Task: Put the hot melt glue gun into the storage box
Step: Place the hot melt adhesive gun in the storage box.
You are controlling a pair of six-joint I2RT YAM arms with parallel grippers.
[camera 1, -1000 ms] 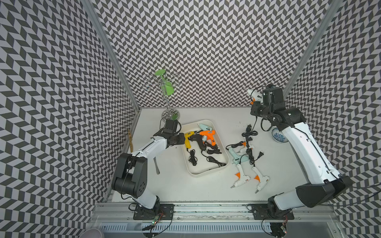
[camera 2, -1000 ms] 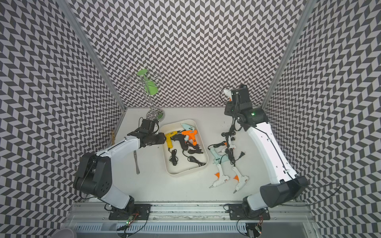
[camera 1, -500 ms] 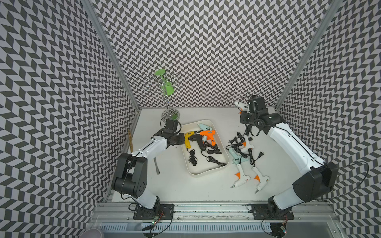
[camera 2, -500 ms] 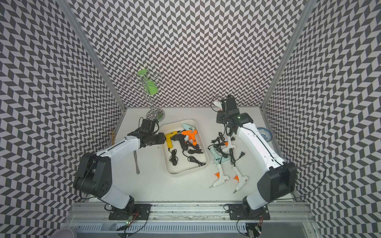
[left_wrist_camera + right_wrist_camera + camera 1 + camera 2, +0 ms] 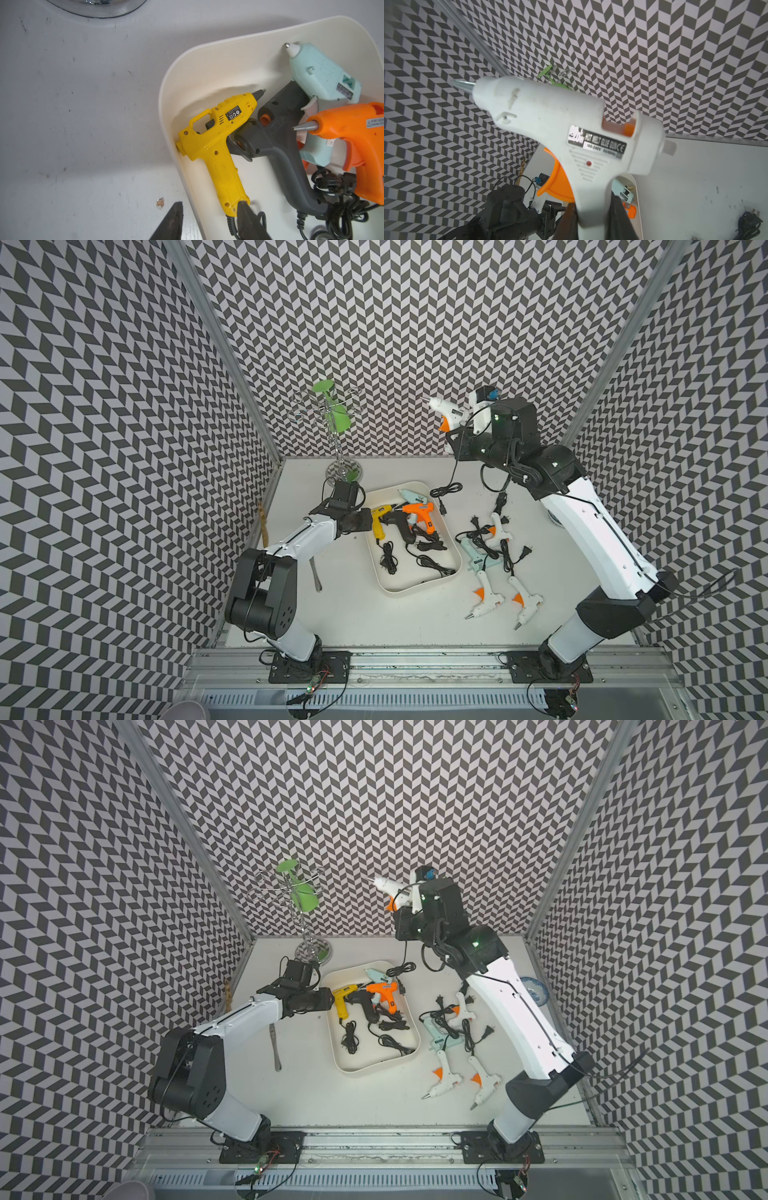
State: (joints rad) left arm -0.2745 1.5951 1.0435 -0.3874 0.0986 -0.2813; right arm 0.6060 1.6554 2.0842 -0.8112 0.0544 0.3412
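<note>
**Aloft: white glue gun [image 5: 550, 116] labelled "20W HOT MELT GLUE GUN"**

The left gripper [image 5: 209, 204], unmoved, spreads its fingers astride the storage box [image 5: 162, 99] wall. The right gripper [image 5: 593, 222] pinches the CE-marked gun's handle, raised outside the box, further left than a second ago.

1. Walls [image 5: 124, 406]: black/white chevron pattern, all sides.
2. Desk [image 5: 353, 614]: plain white, grey scuffs.
3. Storage box [image 5: 207, 62]: plain cream-white.
4. Inside it: yellow glue gun [image 5: 216, 145], dark grey glue gun [image 5: 280, 133], orange glue gun [image 5: 357, 133], mint glue gun [image 5: 320, 70]; cords [image 5: 388, 562] black.
5. Glue gun [image 5: 550, 116] in right tool [image 5: 593, 224]: white, orange trigger [image 5: 556, 185]; tool fingers black.
6. Three glue guns on the desk [image 5: 484, 599] [image 5: 524, 605]: white, orange triggers. Fourth desk glue gun [image 5: 471, 551]: mint.
7. Bowl [image 5: 536, 990]: white, blue pattern.
8. Stand [image 5: 334, 468]: chrome; green piece [image 5: 338, 420] on it.
</note>
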